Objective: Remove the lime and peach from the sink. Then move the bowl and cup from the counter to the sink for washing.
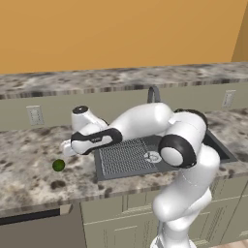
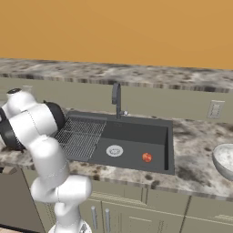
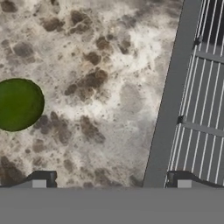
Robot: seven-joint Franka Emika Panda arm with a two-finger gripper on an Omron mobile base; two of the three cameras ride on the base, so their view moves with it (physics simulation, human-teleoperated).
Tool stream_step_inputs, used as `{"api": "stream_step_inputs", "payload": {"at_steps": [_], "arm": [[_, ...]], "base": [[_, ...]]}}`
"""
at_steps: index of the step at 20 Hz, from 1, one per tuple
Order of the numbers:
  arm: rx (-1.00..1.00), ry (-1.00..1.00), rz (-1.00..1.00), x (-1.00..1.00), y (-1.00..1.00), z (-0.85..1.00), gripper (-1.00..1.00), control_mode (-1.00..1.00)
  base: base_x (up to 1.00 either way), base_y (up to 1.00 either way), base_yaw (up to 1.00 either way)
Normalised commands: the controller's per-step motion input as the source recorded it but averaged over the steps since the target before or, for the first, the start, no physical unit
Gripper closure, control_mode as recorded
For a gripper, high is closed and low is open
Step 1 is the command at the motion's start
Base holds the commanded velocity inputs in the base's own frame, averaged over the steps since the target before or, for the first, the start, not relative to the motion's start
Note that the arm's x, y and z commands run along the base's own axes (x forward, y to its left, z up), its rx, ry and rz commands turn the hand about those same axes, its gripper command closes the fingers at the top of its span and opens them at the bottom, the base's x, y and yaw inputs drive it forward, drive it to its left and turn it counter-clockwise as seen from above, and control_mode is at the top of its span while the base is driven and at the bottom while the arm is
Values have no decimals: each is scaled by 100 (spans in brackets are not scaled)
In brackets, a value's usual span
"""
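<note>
Lime (image 1: pixel 58 165) on counter (image 1: pixel 29 160) left of sink (image 2: pixel 136 136), gripper (image 3: pixel 109 179) above counter beside it, fingers spread wide and empty, peach (image 2: pixel 146 157) in basin, bowl (image 2: pixel 224 160) on counter right of sink.

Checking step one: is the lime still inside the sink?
No. The lime sits on the speckled counter, left of the sink; the peach is in the basin.

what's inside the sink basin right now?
In the sink: the peach on the basin floor beside the round drain. The lime is already out on the counter. The arm covers the drainer's left edge in the right base view.
</note>
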Motion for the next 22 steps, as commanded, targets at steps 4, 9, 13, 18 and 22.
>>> {"api": "stream_step_inputs", "payload": {"at_steps": [4, 9, 13, 18, 22], "arm": [[0, 0, -6, -5, -43, 14, -100, -100], [0, 0, -7, -3, -45, 13, -100, -100], [0, 0, -5, -5, -48, 13, -100, -100], [0, 0, -7, -5, -48, 8, -100, -100], [0, 0, -8, -6, -52, 8, -100, -100]], "base": [[0, 0, 0], [0, 0, 0], [0, 0, 0], [0, 0, 0], [0, 0, 0]]}}
